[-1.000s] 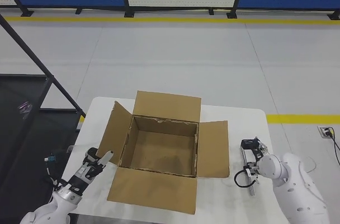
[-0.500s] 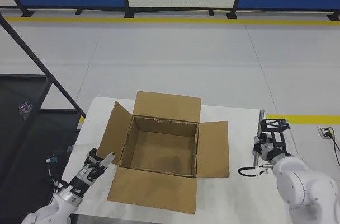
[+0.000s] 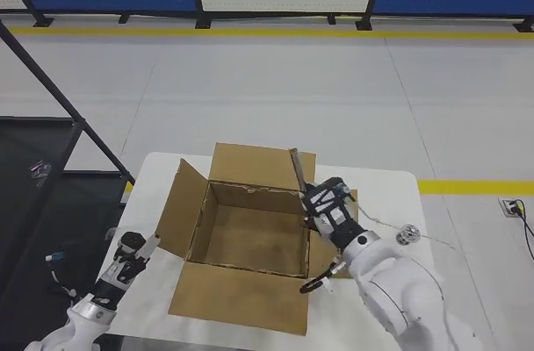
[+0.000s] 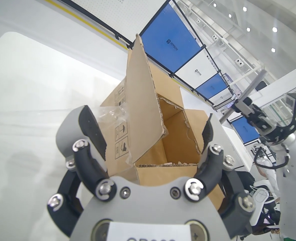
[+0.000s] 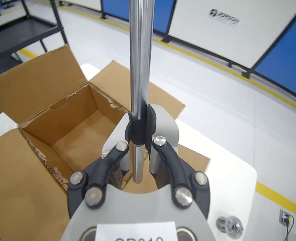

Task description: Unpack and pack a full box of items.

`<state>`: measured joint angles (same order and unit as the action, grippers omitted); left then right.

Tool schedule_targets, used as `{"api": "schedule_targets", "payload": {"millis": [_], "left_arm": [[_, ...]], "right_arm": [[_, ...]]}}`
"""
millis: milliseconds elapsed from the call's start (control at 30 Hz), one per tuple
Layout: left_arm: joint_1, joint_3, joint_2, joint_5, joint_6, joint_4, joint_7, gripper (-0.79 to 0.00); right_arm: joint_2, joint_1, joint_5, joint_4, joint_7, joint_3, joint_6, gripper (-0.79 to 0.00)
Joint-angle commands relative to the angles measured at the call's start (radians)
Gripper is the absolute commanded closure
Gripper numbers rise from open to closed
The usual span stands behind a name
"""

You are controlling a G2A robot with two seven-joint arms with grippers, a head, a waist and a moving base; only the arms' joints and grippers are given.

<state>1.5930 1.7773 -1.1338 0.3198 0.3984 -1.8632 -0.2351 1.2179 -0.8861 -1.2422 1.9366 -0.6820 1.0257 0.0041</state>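
2 grippers by an open box (image 3: 249, 239) on the table (image 3: 386, 186): right gripper (image 5: 140, 124) clamps a metal rod (image 5: 140, 38) in its fingers; left gripper (image 4: 148, 117) has fingers spread wide.

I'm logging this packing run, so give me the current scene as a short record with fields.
box: on the table, four flaps open
right gripper: shut on metal rod, above the box's right edge
left gripper: jaws open, holding nothing, beside the box's left side
loose part: small metal wheel on the table, right of the box
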Motion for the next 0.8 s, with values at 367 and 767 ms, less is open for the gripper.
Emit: {"api": "schedule_targets", "payload": {"millis": [367, 767], "left_arm": [[0.032, 0.054, 0.001, -0.042, 0.011, 0.011, 0.015, -0.785], [0.032, 0.054, 0.001, -0.042, 0.011, 0.011, 0.015, -0.785]], "right_arm": [[0.246, 0.576, 0.384, -0.889, -0.149, -0.491, -0.188, 0.000], [0.451, 0.656, 0.543, -1.394, -0.079, -0.617, -0.294, 0.000]]}}
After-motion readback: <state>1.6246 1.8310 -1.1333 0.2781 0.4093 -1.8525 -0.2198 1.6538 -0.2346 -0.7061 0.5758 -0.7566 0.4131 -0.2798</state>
